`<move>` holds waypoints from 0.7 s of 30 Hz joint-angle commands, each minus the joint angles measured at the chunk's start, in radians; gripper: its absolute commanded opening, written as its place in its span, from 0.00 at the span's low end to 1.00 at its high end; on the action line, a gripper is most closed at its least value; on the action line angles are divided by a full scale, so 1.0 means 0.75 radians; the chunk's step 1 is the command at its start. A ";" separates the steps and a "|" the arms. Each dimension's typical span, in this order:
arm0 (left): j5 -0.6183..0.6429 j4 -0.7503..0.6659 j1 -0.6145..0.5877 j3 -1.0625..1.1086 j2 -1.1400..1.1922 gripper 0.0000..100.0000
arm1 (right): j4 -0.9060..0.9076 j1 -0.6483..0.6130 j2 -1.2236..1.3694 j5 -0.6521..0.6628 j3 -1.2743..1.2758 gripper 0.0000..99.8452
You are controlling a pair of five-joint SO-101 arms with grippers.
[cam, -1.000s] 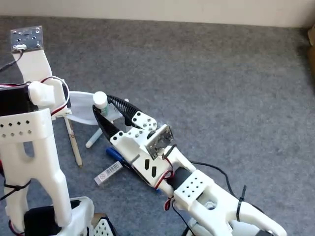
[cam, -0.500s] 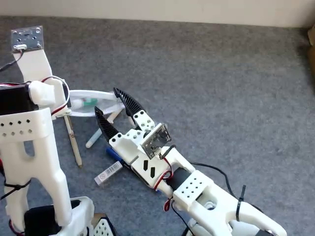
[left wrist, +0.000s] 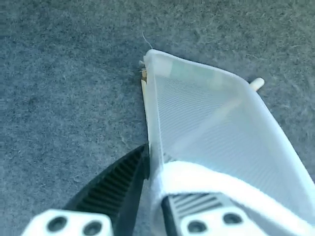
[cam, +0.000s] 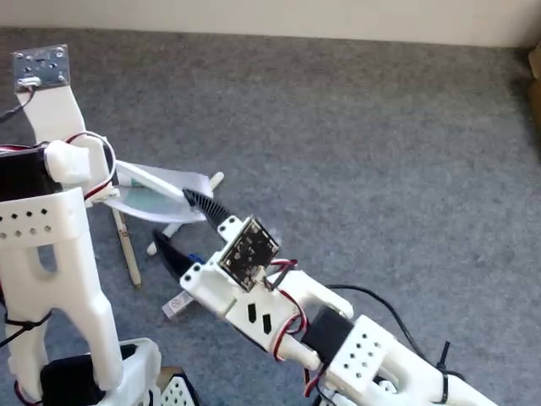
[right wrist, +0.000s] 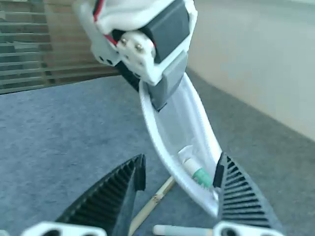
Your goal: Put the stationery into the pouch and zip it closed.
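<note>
High view first: where is the pouch?

At the left of the frame, about mid-height, with its mouth gaping toward the right gripper. The left gripper is clamped on the pouch's rim at one end and holds that end up.

And the right one?

Its jaws are partly open and hold nothing. One fingertip is at the pouch's open edge, the other over the loose stationery. The right wrist view shows a white tube with a green end lying inside the pouch.

What lies outside?

A wooden pencil and a white pen stick out from under the pouch's lower edge. A blue pen and a small labelled stick lie just below them, beside the right arm.

Room to move?

Grey carpet stretches across the centre and right of the frame, up to the pale wall along the top edge.
</note>
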 commanded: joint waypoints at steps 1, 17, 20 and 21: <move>0.020 -0.031 -0.116 -0.120 -0.013 0.01 | 0.187 -0.046 -0.019 -0.070 -0.124 0.20; 0.084 -0.049 -0.353 -0.122 -0.013 0.01 | 0.658 -0.124 0.175 -0.082 -0.347 0.20; 0.084 -0.049 -0.406 -0.116 -0.013 0.01 | 0.676 -0.122 0.337 -0.082 -0.394 0.20; 0.084 -0.049 -0.418 -0.114 -0.013 0.01 | 0.678 -0.120 0.398 -0.082 -0.408 0.20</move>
